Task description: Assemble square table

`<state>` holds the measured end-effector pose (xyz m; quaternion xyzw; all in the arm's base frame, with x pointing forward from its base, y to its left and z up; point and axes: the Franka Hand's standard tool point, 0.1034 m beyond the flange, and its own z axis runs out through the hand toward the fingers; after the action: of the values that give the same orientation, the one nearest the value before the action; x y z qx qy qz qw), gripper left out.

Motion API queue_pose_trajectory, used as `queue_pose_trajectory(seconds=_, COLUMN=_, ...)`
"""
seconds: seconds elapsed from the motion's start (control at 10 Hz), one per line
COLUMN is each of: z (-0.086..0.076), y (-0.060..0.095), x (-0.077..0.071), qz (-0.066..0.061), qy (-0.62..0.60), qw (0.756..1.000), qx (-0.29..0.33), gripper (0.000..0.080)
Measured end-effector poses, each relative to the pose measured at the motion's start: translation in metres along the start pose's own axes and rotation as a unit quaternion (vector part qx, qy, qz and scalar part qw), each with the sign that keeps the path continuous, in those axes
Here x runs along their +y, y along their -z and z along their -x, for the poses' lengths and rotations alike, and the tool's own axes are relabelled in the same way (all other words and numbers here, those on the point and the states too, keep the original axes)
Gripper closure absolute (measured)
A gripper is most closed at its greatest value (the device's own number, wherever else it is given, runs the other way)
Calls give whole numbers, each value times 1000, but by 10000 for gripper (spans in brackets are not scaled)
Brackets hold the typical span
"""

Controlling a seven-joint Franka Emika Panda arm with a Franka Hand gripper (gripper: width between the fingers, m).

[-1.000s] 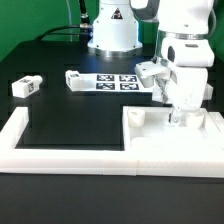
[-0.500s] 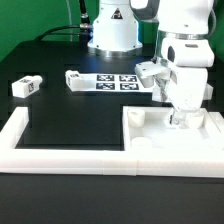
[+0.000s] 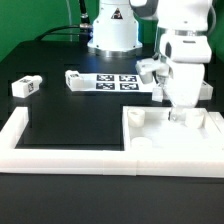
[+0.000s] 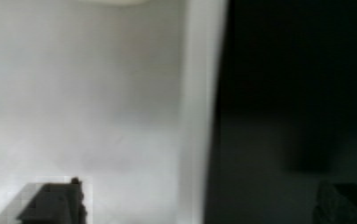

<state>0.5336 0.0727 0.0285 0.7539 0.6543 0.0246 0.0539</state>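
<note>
the black table [image 3: 75,125] fills most of the scene, and the white arm [image 3: 185,50] stands tall on the exterior view's right, bent down over the near right part. a long low white border wall [image 3: 60,155] runs along the near edge and turns up the exterior view's left side.

the square tabletop [image 3: 175,140] lies flat inside the near right corner of that wall, touching it. small white bumps stand up at its corners, but i cannot tell what they are.

farther back, near the middle, the marker board [image 3: 115,82] lies flat with its dark tags up. one leg [image 3: 73,77] lies just beside its left end. a second leg [image 3: 26,86] lies well apart, far over on the exterior view's left. a third tagged block [image 3: 148,70] shows beside the arm, on its left, partly hidden.

the gripper [image 3: 180,115] points straight down at the far part of the tabletop. in the wrist view the gripper [image 4: 201,200] shows only its two dark fingers [image 4: 50,200], spread wide with nothing held between them. below them is a blurred white surface that ends in a straight edge, with black beyond.
</note>
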Motion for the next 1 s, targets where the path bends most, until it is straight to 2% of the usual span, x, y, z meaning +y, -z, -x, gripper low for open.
queue_pose_trajectory(seconds=0.1, z=-15, y=13, x=-4, qz=3, qy=-53, qw=999, qx=-1, gripper=150)
queue_pose_trajectory(seconds=0.3, z=-42, y=39, x=-21, qz=8, qy=-76, qw=997, qx=2, gripper=150)
queue_pose_trajectory(seconds=0.4, z=-58, y=48, x=-31, qz=0, qy=-174, qw=985, qx=-1, gripper=150)
queue_pose_trajectory(seconds=0.5, z=-76, y=54, x=-36, qz=3, qy=-197, qw=980, qx=4, gripper=150)
queue_pose_trajectory(seconds=0.6, z=-83, y=55, x=-34, qz=3, qy=-250, qw=968, qx=9, gripper=150)
queue_pose_trajectory(seconds=1.0, z=-85, y=53, x=-37, qz=-9, qy=-388, qw=922, qx=12, gripper=150)
